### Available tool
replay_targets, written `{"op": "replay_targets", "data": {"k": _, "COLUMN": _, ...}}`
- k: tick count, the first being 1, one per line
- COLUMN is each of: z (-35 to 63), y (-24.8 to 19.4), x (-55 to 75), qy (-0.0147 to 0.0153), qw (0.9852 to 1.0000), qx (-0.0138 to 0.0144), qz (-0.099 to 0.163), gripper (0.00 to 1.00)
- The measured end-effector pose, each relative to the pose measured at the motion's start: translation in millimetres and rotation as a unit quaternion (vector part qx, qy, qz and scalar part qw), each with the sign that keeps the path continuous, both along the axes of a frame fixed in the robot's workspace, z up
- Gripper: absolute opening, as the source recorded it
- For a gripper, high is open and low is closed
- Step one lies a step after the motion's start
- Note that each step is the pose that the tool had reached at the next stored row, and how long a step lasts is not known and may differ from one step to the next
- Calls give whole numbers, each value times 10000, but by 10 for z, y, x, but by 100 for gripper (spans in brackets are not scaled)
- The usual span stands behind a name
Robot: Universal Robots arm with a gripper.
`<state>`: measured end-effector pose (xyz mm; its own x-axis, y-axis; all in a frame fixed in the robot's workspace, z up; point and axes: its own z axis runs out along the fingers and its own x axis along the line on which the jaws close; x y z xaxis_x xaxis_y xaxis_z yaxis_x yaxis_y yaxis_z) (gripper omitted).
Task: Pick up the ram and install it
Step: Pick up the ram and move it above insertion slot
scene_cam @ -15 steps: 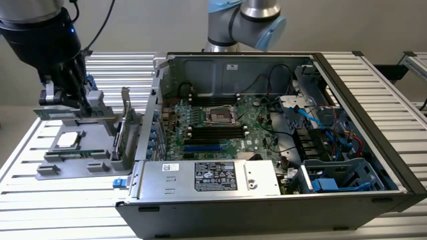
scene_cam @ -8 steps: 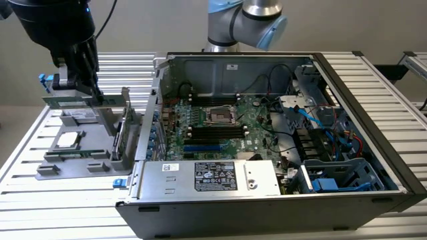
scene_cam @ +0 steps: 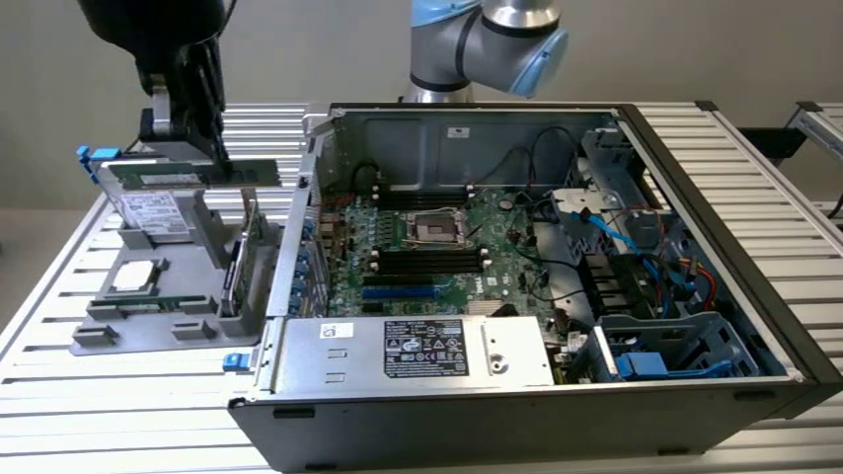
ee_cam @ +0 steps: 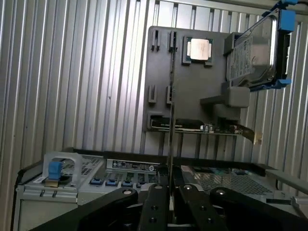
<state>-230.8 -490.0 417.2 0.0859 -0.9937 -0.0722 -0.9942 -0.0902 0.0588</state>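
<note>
Exterior view: the black gripper [scene_cam: 215,158] is hanging over the far end of a grey moulded plastic tray [scene_cam: 145,318], which is sitting on a ribbed aluminium table [scene_cam: 132,420] at the exterior view's left. Its jaws are standing nearly closed and are pinching the ram [scene_cam: 158,176], a long, thin green board that is lying level in the grip, clear of the tray and just in front of the silver hard drive [scene_cam: 148,212]. The ram's small white label is showing no readable print. A square silver processor [scene_cam: 137,276] is lying flat in the tray, and an expansion card [scene_cam: 241,262] is standing on edge beside it. To the exterior view's right, an open black computer case [scene_cam: 527,420] is exposing a green motherboard [scene_cam: 448,247] with dark slots. The sheet-metal power supply [scene_cam: 409,351] is carrying a black-and-white label whose writing cannot be read. Wrist view: the gripper's [ee_cam: 169,190] black metal fingers [ee_cam: 154,207], studded with screw heads, are closing on the ram [ee_cam: 171,96], which is presenting itself edge-on as a thin straight line. Beyond it, the tray [ee_cam: 161,72] is holding the processor [ee_cam: 198,49], the hard drive [ee_cam: 250,48] in its blue-clipped bracket, and the expansion card [ee_cam: 192,126]. The drive's label is carrying fine print that cannot be made out.
</note>
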Motion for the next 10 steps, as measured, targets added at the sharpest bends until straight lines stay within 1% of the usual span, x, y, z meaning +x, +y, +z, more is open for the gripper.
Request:
{"op": "replay_targets", "data": {"k": 5, "z": 112, "y": 0, "x": 205, "qy": 12, "qw": 10000, "qx": 47, "qz": 0, "gripper": 13}}
{"op": "replay_targets", "data": {"k": 10, "z": 169, "y": 0, "x": 418, "qy": 24, "qw": 10000, "qx": 87, "qz": 1, "gripper": 13}}
